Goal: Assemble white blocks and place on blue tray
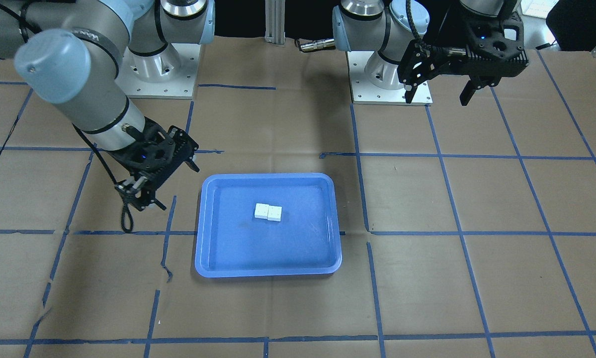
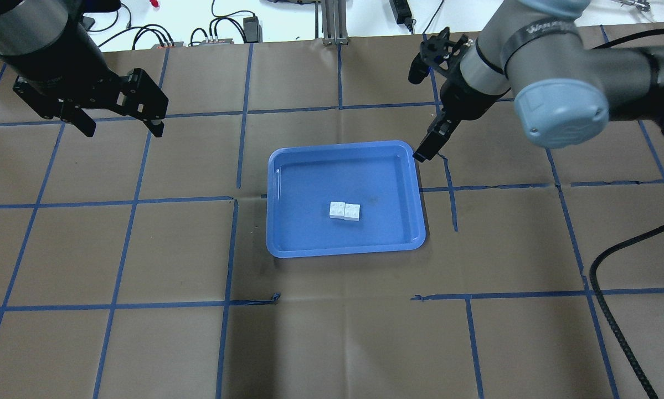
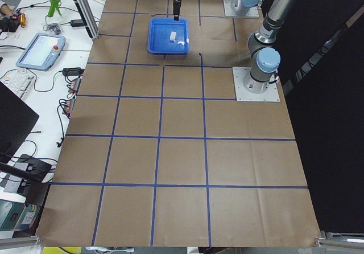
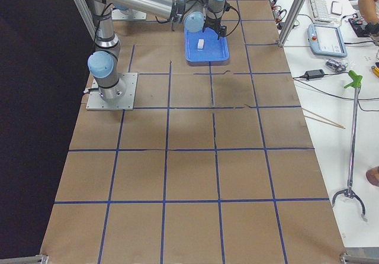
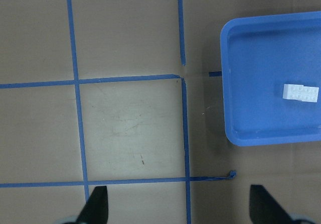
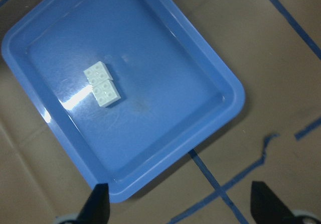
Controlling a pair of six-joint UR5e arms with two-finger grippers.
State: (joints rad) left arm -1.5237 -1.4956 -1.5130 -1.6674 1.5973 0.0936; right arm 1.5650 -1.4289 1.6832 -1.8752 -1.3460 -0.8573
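Observation:
The two white blocks (image 1: 268, 212) lie joined side by side, studs up, near the middle of the blue tray (image 1: 278, 248). They also show in the overhead view (image 2: 345, 211) on the tray (image 2: 309, 177). My right gripper (image 2: 420, 116) is open and empty, raised beside the tray's right side. Its wrist view looks down on the blocks (image 6: 102, 83) in the tray (image 6: 165, 83). My left gripper (image 2: 124, 132) is open and empty, high above the table, far left of the tray. Its wrist view has the blocks (image 5: 301, 92) at the right edge.
Brown paper with a grid of blue tape lines (image 2: 237, 199) covers the table. The two arm bases (image 1: 153, 64) stand on the robot's side. A black cable (image 2: 614, 277) trails over the right of the table. Loose tape ends (image 2: 265, 299) curl up near the tray.

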